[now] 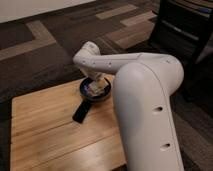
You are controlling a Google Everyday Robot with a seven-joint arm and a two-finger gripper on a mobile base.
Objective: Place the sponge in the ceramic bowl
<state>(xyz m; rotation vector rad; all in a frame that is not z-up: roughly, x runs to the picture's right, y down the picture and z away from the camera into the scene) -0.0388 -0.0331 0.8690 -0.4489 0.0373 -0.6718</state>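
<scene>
"Reaching over the wooden table, the white arm filled most of the right side," said Mara. "It bent down from a thick segment in front to the far edge of the table."

"And where was the gripper?" asked Joel.

"Right down at the ceramic bowl, a dark round one near the table's far edge. The gripper sat over its middle, inside the rim."

"Spread or pressed together?"

"I could not tell. The wrist covered it."

"What about the sponge?"

"As far as I could make out, it was a pale, bluish lump inside the bowl, just under the gripper. Whether the gripper was touching it, I could not say."

"Anything else on the table?"

"A flat black object lay just beside the bowl, on the near left, slanted toward the front. What it was, I could not tell."

"And around the table?"

"Dark carpet with lighter bands, and dark furniture at the upper right."
</scene>
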